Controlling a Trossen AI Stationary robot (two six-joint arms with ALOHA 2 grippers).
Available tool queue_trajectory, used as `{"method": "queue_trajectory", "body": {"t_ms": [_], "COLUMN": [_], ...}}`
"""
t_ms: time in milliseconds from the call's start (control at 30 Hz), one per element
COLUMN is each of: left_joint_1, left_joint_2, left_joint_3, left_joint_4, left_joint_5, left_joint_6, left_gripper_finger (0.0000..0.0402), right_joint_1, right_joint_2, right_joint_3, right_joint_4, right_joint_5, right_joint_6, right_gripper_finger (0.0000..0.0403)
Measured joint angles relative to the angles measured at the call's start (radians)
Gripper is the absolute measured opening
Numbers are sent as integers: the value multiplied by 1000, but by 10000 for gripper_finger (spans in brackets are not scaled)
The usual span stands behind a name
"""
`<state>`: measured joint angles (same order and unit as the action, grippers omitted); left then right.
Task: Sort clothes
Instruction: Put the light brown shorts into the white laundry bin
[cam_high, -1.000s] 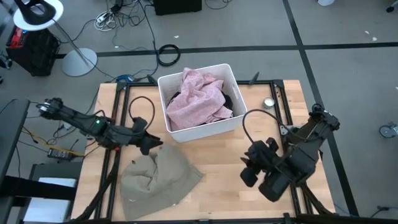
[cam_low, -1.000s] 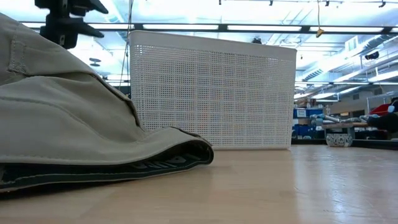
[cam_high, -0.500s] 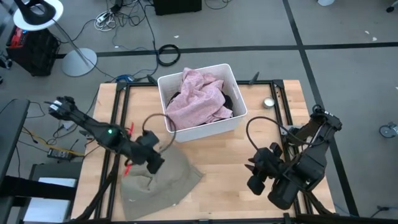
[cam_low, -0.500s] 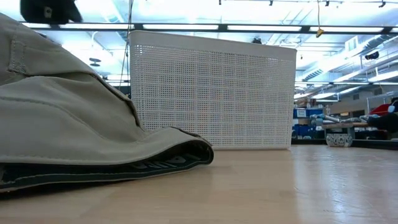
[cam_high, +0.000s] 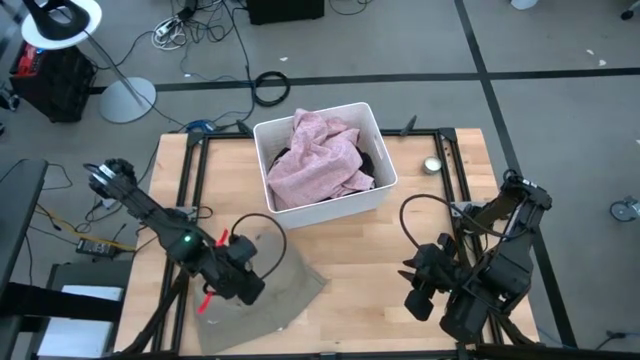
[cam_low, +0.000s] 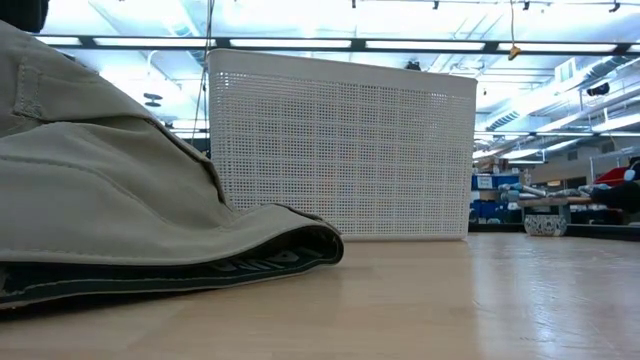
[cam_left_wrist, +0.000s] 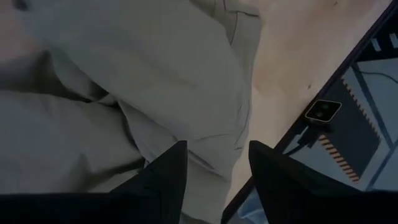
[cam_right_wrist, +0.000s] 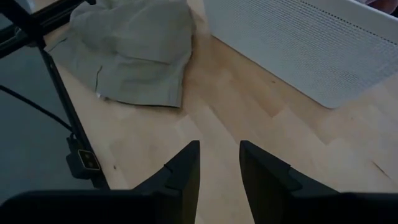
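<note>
The left end effector (cam_left_wrist: 214, 180), fingers apart, hovers over the beige garment (cam_high: 275, 290) at the worktop's (cam_high: 370, 250) near left; pinch one raised fold. The right end effector (cam_right_wrist: 217, 168) waits open, near right.

The left arm reaches from the table's left edge diagonally toward the near side, its elbow raised and its wrist bent down, so that the left gripper (cam_high: 243, 283) points steeply downward over the front-left part of the table. In the left wrist view its two dark fingers (cam_left_wrist: 163, 180) stand parted with a clear gap between them. The right arm is folded back at the front-right corner of the table, and the right gripper (cam_high: 418, 288) hangs above the wood facing toward the table's middle. Its fingers (cam_right_wrist: 184, 169) are likewise apart, gripping nothing.
</note>
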<state>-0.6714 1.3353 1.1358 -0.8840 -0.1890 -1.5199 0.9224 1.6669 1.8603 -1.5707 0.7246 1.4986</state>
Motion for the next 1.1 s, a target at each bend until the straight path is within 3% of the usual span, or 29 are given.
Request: {"method": "queue_trajectory", "body": {"t_ms": [700,800,967,1100], "left_joint_1": [-2,4,4,4], "left_joint_2": [247,268,257,218], "left_joint_3": [-1,-1,-1,-1], "left_joint_4": [80,81,100,123], "left_joint_5": [37,68,74,71], "left_joint_6": [-4,-16,-2,-3], "left_gripper_finger": [173,142,20,7], "right_joint_1": [7,7,7,6], "right_joint_2": [0,0,0,-1], "right_joint_3": [0,0,0,-7], "right_joint_4": [0,0,0,3], "right_joint_5": [21,21,21,21], "right_joint_6": [-15,-18,-18,-14], "right_gripper_finger": [112,112,112,109]}}
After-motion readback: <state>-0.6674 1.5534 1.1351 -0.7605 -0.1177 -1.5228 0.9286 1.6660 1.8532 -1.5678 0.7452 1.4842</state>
